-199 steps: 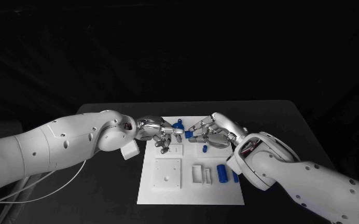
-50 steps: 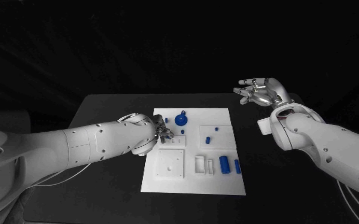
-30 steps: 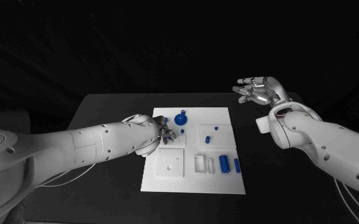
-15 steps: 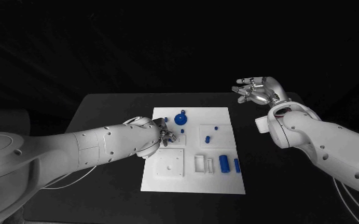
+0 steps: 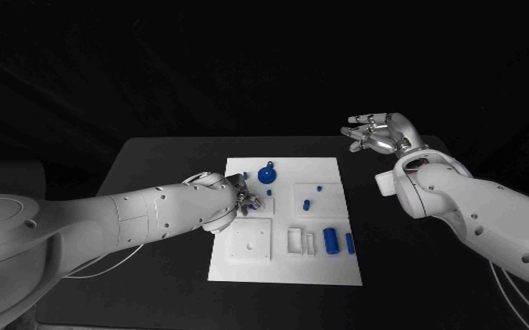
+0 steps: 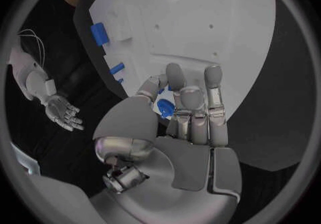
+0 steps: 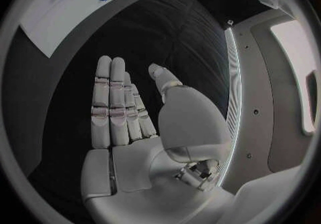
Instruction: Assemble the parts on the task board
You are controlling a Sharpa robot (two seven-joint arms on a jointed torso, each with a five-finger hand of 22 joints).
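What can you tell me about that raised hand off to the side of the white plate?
That is the robot's right hand, silver and metallic-looking, on a white arm. It hangs in the air beyond the task board's far right corner, over the black table. Its fingers are straight and side by side, the thumb apart. It holds nothing and touches nothing.

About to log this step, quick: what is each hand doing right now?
Left hand: pinching a small blue part over the task board.
Right hand: open, holding nothing, off to the side of the board.
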